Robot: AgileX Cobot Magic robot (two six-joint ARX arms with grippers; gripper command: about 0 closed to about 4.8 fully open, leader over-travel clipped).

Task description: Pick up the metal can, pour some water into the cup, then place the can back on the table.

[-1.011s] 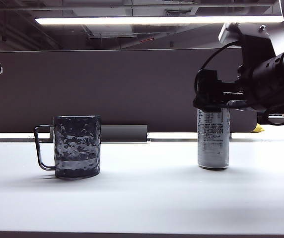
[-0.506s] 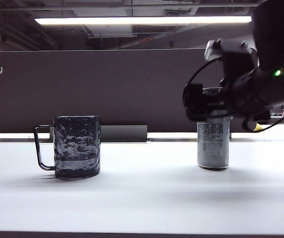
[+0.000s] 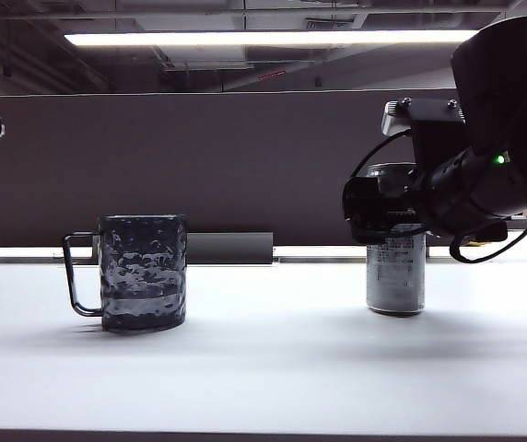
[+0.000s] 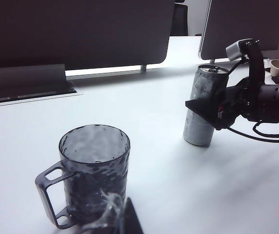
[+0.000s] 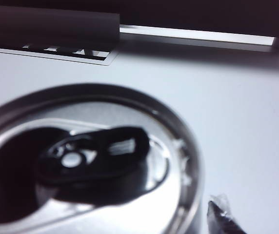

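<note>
Grasp step: right gripper (image 3: pixel 374 210) jaws apart at the upper metal can (image 3: pixel 395 273), upright on table (image 3: pixel 263 359); left gripper (image 4: pixel 122 219) shut, near cup (image 3: pixel 143 271); I'd centre before closing.

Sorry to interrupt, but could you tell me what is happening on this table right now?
The right gripper, jaws open, is at the upper part of the metal can, which stands upright on the table, not yet gripped. The cup stands apart on the left, empty. Only the left gripper's fingertip shows, near the cup.
</note>
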